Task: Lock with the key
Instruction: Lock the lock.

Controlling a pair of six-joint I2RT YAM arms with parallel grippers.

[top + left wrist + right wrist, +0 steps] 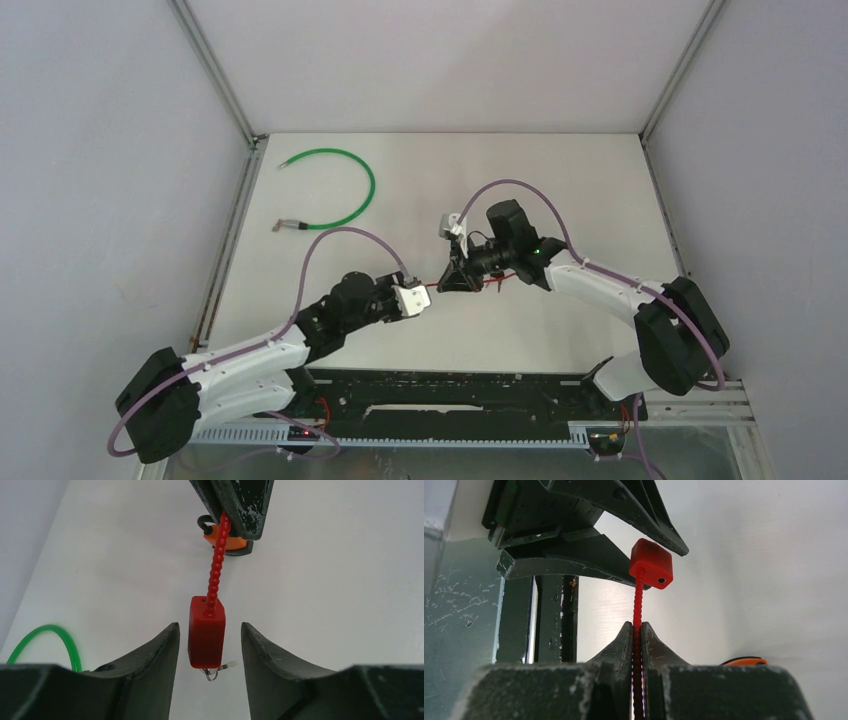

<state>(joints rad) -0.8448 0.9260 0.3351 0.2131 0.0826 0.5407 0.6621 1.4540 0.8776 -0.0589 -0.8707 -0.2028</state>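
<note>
- The right tool (636,627) was shut on the red beaded cord (637,602), its fingers pinching the cord a little below the red block (651,563).
- The red block (206,635) hung in the air at the cord's end, above the white counter (560,190) near its middle.
- The left tool (209,627) stood partly open, one finger on each side of the block, with a narrow gap on both sides.
- A small metal ring (212,672) showed at the block's near end.
- An orange piece with a black loop (232,542) lay on the counter beneath the right tool.
- A green cable (350,185) curved across the far left of the counter, well apart from both arms.
</note>
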